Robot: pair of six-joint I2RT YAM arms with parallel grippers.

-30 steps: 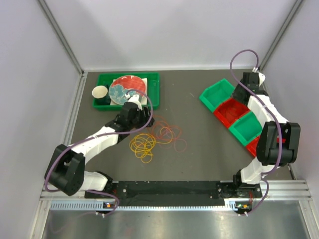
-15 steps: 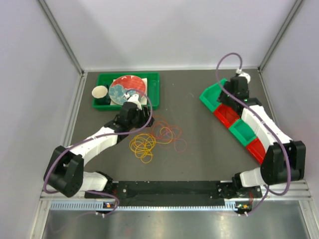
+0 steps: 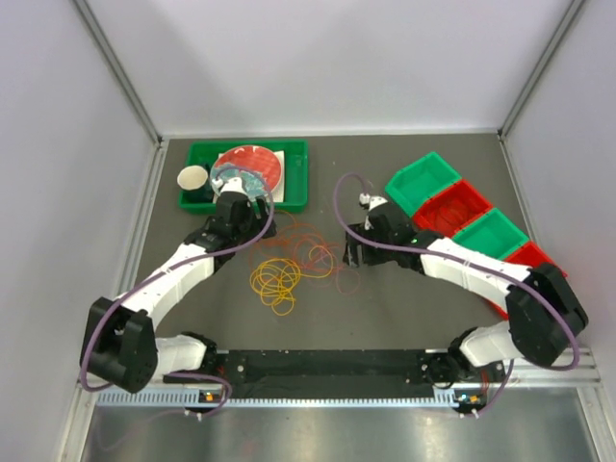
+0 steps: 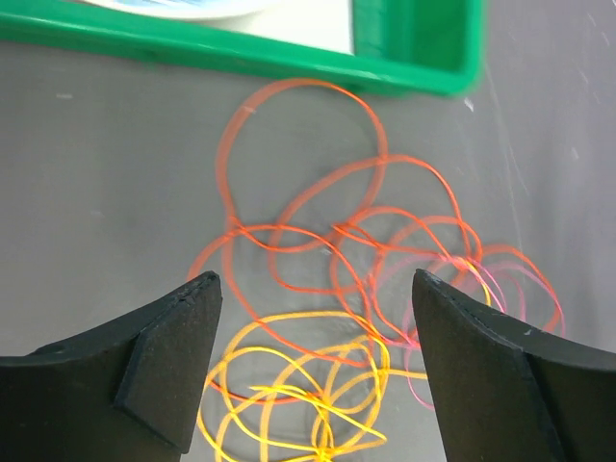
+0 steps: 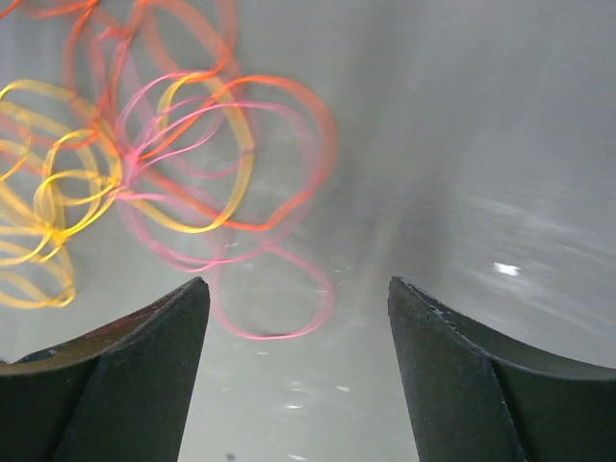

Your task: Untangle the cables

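1. Two arms were bolted at the near edge of the dark grey table (image 3: 404,308), and both bent inward toward its middle.
2. The cables (image 3: 294,265) lay in one tangle on the table, left of centre and between the two grippers. Three colour groups showed: yellow loops nearest, orange loops behind them, and pink-red loops on the right side. The loops overlapped too much to count.
3. The left gripper (image 4: 313,289) had its fingers spread wide with nothing held. It was over the far-left part of the tangle, with orange loops between the fingertips in the wrist view. Whether it touched the cables could not be told.
4. The right gripper (image 5: 296,284) was also spread wide with nothing held. It was at the right edge of the tangle, over a pink loop. This wrist view was blurred.
5. Four open bins stood touching in a diagonal row on the right: a red bin (image 3: 529,255), a green bin (image 3: 491,234), a second red bin (image 3: 460,204), and a second green bin (image 3: 423,183) farthest. The right arm crossed in front of the nearest ones.
6. One green tray (image 3: 298,164) sat at the far left, just beyond the tangle. It held one round plate (image 3: 252,166) patterned in red and blue-grey, lying on a white flat piece (image 3: 281,154). It also held one pale cup (image 3: 192,178) at the left end, with a dark item just beside the cup.
7. Any lettering on the plate or bins was too small to read.
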